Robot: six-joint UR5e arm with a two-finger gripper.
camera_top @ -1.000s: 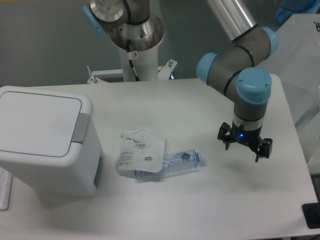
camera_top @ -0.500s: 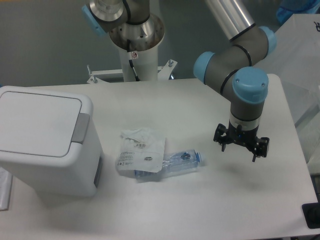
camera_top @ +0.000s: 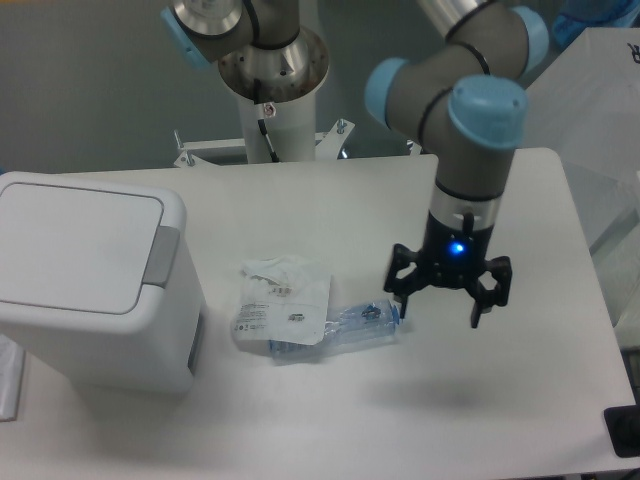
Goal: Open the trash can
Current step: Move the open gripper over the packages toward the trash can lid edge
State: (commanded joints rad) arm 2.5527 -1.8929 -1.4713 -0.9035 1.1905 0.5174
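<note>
The trash can (camera_top: 90, 285) is a large white boxy bin at the left of the table. Its flat lid (camera_top: 70, 245) is down and closed, with the grey latch tab (camera_top: 160, 257) on its right edge. My gripper (camera_top: 441, 306) hangs above the table right of centre, fingers pointing down, open and empty. It is well to the right of the trash can, with the litter between them.
A crumpled white plastic bag (camera_top: 280, 300) and a crushed clear bottle with blue label (camera_top: 360, 322) lie mid-table, just left of the gripper. The arm's white base column (camera_top: 270, 90) stands at the back. A dark object (camera_top: 623, 430) sits at the table's front right corner.
The gripper has moved left, toward the bottle and the trash can, and the wrist has turned. The trash can lid stays closed.
</note>
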